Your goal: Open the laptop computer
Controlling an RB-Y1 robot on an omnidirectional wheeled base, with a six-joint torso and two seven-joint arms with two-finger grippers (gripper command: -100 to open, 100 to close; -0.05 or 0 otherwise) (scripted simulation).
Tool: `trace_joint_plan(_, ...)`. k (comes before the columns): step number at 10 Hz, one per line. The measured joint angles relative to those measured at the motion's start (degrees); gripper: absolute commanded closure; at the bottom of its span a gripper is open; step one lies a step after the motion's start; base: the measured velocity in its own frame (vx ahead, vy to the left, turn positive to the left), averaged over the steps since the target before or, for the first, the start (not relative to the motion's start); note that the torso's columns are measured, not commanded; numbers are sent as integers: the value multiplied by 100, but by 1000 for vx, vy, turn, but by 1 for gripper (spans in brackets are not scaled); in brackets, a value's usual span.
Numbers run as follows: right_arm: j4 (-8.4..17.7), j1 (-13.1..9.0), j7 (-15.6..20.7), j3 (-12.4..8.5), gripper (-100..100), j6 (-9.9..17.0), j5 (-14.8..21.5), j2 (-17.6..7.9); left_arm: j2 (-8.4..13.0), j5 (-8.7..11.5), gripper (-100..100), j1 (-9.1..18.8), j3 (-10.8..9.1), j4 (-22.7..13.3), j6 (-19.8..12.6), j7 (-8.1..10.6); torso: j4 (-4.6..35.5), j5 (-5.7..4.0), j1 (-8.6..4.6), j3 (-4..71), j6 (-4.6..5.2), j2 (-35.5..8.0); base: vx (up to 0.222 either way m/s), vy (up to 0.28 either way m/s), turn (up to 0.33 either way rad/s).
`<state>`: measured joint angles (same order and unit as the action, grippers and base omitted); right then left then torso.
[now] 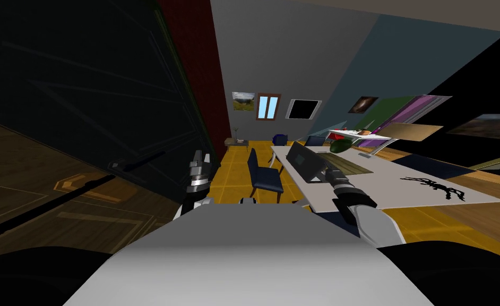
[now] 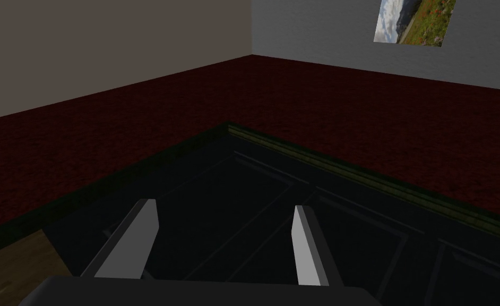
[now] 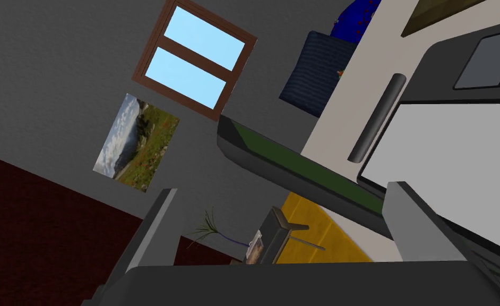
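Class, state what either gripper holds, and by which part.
Nothing is held. The right gripper is open at the laptop's lid; the left gripper is open too.

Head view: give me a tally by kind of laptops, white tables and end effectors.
Laptop: 1
White table: 1
End effector: 2 (left end effector, right end effector)
Total: 4

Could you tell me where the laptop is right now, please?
The laptop sits on the white table on my right in the head view, just ahead of the right claw and near a blue chair.
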<state>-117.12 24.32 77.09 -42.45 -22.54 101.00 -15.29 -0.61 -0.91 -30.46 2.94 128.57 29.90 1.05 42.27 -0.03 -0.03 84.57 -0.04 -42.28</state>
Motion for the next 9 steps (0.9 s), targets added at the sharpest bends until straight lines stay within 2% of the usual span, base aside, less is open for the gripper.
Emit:
trace_joint_plan(1,4,12,-56,-67,-100,-37,-28,-78,0,0,0,-1,0,0,0,0,-4,2,-1,12,2,22,67,-6,-7)
trace_joint_plan(2,4,13,-74,-78,100,-48,-32,-88,0,0,0,0,0,0,0,0,-2,2,4,5,2,5,9,-2,-3)
trace_joint_plan(4,50,34,-139,-104,100,-84,-84,-175,0,0,0,0,0,0,0,0,9,-4,-2,-10,10,-15,42,-11,-57)
trace_joint_plan(6,213,88,-477,-194,100,-212,-311,-419,0,0,0,0,0,0,0,0,-7,-21,-26,-2,13,2,47,-28,-45)
trace_joint_plan(9,351,151,-806,-262,100,-315,-512,-594,0,0,0,0,0,0,0,0,-10,-21,-17,0,7,5,23,-15,-35)
